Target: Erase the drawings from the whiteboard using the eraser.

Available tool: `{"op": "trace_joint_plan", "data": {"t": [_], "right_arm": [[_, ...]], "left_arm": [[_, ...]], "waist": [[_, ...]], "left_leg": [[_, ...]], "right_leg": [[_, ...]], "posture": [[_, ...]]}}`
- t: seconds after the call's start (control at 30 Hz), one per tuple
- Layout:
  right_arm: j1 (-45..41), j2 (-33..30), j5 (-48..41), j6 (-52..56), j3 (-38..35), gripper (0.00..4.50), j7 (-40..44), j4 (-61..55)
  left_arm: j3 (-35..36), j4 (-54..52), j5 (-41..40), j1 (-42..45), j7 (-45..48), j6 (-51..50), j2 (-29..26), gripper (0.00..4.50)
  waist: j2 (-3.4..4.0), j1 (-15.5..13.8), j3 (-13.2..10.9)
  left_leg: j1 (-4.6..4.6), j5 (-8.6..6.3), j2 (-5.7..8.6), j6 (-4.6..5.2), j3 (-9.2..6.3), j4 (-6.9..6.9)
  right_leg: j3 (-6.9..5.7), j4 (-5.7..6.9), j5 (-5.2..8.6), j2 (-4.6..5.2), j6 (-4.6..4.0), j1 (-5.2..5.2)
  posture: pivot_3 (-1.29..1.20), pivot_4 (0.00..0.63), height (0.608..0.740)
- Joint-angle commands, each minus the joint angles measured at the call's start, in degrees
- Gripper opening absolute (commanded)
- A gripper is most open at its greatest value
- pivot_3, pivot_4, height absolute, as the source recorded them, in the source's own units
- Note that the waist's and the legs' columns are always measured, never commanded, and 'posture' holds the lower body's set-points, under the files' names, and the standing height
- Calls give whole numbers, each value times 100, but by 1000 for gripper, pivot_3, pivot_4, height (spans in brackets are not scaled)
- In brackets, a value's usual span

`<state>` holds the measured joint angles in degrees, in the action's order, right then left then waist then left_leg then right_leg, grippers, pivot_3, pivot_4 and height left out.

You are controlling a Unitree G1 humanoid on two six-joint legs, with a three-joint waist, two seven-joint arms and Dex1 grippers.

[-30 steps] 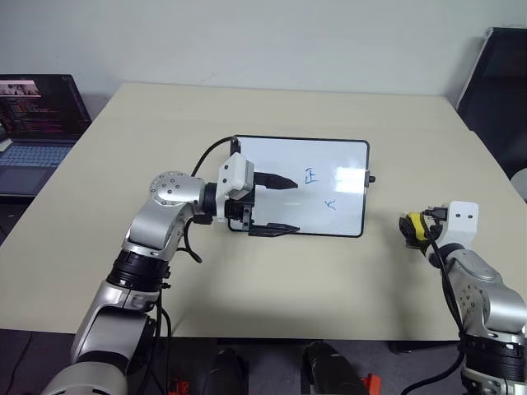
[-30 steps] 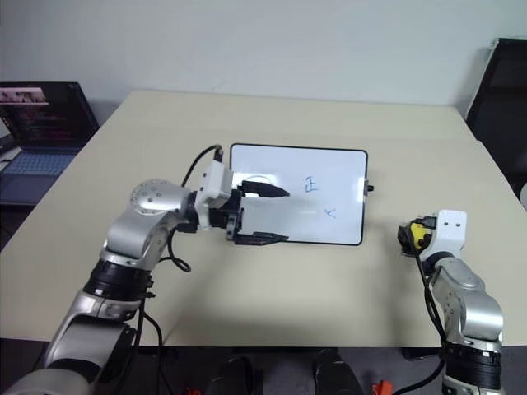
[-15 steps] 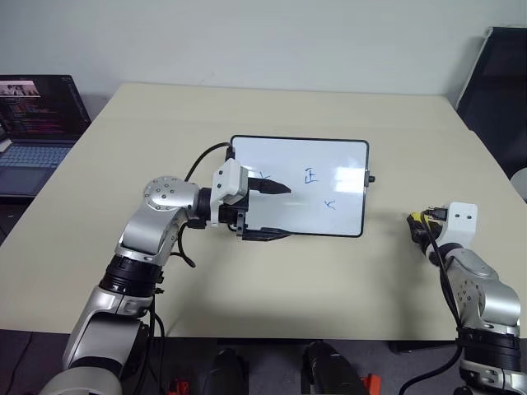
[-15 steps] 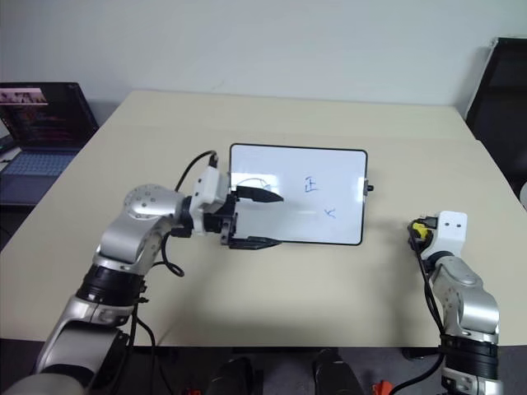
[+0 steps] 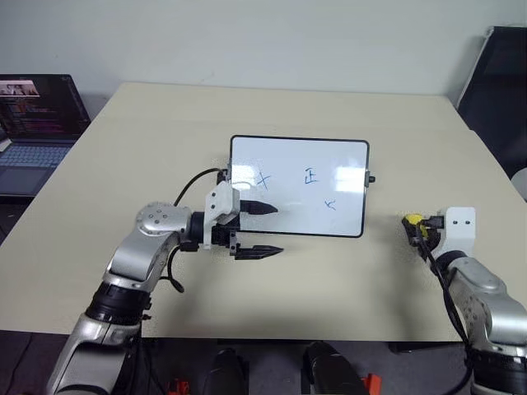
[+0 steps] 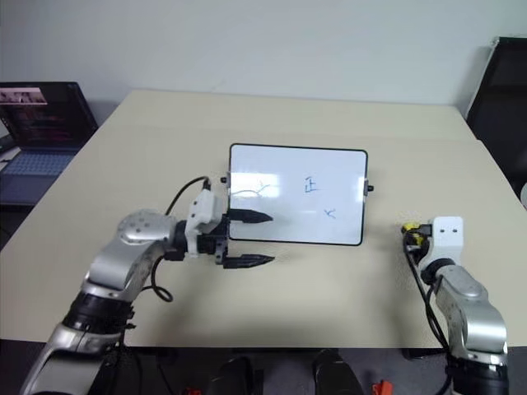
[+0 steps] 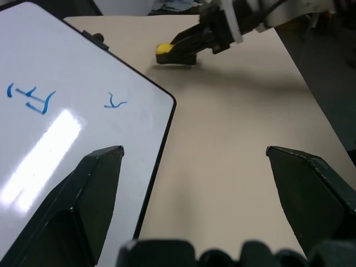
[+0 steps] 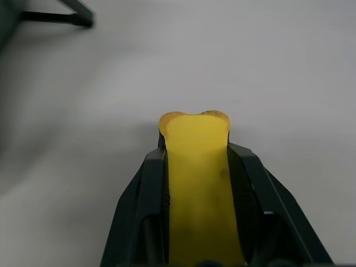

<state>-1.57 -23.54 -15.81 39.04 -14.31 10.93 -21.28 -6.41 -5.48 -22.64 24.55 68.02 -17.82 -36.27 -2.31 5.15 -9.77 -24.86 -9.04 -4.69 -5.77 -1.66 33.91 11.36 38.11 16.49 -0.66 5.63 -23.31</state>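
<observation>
I've got the eraser (image 8: 197, 183) pinched tight in my right pincer (image 5: 416, 228), low on the right side of the head cam pic, just above the bench (image 5: 329, 280). So the grab step looks done & the wipe step comes next. The whiteboard (image 5: 284, 173) lies flat in the middle of the frame, w/ all 3 blue drawings (image 5: 310, 176) on it, none rubbed off yet. My left pincer (image 5: 259, 228) is spread wide at the board's lower left corner, one finger over the white, one off the edge, holding nothing. Next I think I must bring the eraser left & up onto the board, maybe steady the board w/ the left.
</observation>
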Motion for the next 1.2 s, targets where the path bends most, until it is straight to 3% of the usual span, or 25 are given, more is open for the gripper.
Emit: {"op": "trace_joint_plan", "data": {"t": [0.03, 0.3, 0.7, 0.97, 1.2], "right_arm": [[324, 22, -103, -64, 161, 1114, 156, -979], [376, -142, -22, 127, 846, 1114, 306, -2024], [-1237, -212, 1426, -346, 2660, 1113, 261, -1046], [-1886, 18, 2053, -490, 2990, 1112, 246, -34], [-1559, -326, 2301, -29, 3077, 1112, 678, 0]], "left_arm": [[353, -557, -138, -366, -253, -225, -209, 4500], [509, -821, -232, -615, -611, -456, -210, 4500], [298, -542, -217, -178, -513, -432, -69, 4500], [230, -421, -156, -71, -452, -332, -50, 4500], [192, -399, -145, -25, -440, -306, -27, 4500]], "waist": [[1, 0, -1], [-3, -12, 0], [-3, -13, -1], [-3, -15, 0], [-7, -20, 2]], "left_leg": [[0, 0, 0, 0, 1, 0], [4, 6, 3, 6, 1, 20], [2, 5, 2, 6, 1, 5], [0, 5, 2, 6, 1, 7], [1, 6, 2, 6, -1, 9]], "right_leg": [[1, 0, 5, 0, -9, 0], [3, -1, 4, 3, -26, 6], [-2, -7, 5, 2, -27, 1], [-4, -4, 5, 2, -25, 1], [-5, -3, 4, 2, -24, 5]], "posture": [[0, 150, 740], [0, 150, 740], [0, 150, 740], [0, 150, 740], [0, 150, 740]]}}
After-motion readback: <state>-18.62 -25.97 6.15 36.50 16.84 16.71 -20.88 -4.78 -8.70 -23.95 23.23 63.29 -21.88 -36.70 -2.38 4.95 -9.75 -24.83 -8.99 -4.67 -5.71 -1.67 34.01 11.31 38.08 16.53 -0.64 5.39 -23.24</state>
